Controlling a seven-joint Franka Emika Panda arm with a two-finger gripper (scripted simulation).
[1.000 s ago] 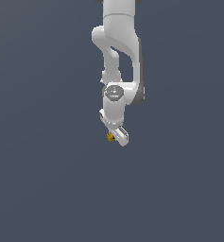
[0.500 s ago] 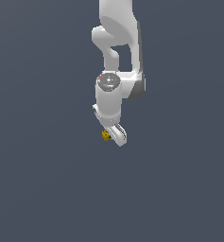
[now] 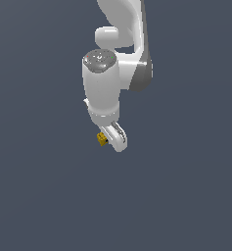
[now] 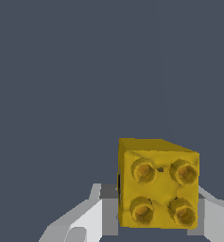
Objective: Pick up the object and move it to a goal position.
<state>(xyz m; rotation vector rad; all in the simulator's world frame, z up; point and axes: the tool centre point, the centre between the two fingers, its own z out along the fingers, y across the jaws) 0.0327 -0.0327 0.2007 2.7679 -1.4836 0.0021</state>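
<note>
Carry step: my gripper is clamped on the yellow block, held in air. Next: move to goal w/o slipping, then release.

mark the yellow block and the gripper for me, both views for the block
yellow block (image 3: 102, 139), exterior view: its side face beside the finger.
yellow block (image 4: 158, 189), wrist view: middle of the four-stud face.
gripper (image 3: 112, 138), exterior view: between its fingertips, closed on the block.
</note>
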